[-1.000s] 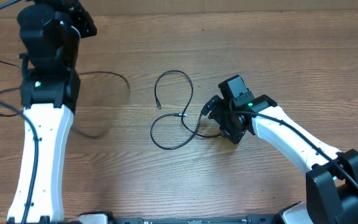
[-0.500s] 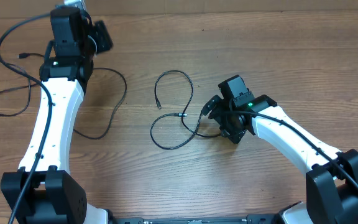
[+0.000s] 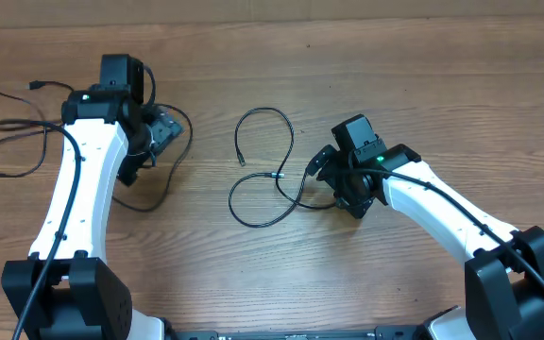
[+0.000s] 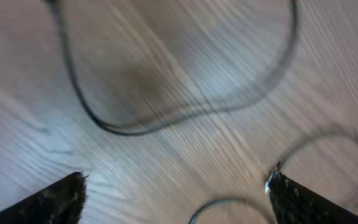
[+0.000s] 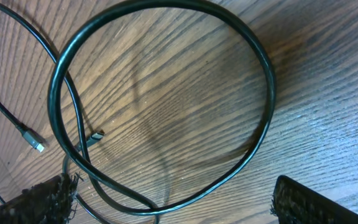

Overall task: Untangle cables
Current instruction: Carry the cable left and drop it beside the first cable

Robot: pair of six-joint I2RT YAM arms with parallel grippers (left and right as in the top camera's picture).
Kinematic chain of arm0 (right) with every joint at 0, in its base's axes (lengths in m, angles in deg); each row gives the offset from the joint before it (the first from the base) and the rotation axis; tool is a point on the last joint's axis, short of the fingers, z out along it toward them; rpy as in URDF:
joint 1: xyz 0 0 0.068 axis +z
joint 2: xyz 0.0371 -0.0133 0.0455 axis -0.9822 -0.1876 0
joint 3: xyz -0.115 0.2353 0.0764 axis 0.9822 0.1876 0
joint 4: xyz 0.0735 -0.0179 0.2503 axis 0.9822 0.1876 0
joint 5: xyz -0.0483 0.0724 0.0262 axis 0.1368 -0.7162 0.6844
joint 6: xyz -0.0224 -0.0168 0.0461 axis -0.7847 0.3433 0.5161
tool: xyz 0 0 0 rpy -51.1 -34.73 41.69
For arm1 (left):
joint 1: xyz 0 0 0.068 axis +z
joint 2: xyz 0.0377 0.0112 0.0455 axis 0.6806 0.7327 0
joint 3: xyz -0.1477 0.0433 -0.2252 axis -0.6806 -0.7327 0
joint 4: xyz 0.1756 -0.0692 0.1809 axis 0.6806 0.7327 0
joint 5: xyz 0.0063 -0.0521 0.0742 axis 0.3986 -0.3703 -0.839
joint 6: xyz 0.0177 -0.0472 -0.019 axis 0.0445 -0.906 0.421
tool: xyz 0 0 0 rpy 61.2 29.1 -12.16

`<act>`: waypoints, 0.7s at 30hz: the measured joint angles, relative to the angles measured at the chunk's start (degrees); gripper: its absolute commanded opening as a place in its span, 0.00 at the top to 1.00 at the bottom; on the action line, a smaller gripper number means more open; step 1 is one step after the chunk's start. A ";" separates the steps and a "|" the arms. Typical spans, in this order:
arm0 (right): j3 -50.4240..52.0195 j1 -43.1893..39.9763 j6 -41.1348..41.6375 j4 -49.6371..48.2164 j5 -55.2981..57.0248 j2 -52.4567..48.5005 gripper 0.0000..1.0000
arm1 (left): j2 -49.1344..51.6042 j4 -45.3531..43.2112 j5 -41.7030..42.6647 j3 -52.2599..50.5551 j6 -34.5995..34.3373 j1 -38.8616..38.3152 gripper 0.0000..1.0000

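Cables point(image 3: 264, 110) lie slack beneath left end effector point(image 4: 176, 186) and right end effector point(image 5: 173, 193), both gaping, apparently empty; left wrist view blurred

Wood-grain table point(image 3: 423, 85) carried everything. Thin blk cables point(image 3: 291, 142) lay flat on it in two lots, well apart. Mid-table, a cord point(image 3: 270, 110) curled in open loops and crossed itself, w/ a small plug end point(image 3: 277, 175) lying inside the loops. Far left, loose strands point(image 3: 8, 123) sprawled toward the edge. One long arc point(image 3: 188, 142) of cable bent btwn the two lots.
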 measured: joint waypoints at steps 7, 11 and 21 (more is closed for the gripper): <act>0.00 0.00 -0.02 0.04 0.00 0.00 0.00 | -0.04 -7.15 2.25 -10.80 -25.42 0.04 0.00; 0.00 0.00 -0.02 0.02 0.00 0.00 0.00 | -0.02 -15.50 7.28 -19.65 -44.78 0.02 0.00; 0.00 0.00 -0.02 0.02 0.00 0.00 0.00 | 0.09 -32.63 6.56 -30.53 -58.93 0.02 0.12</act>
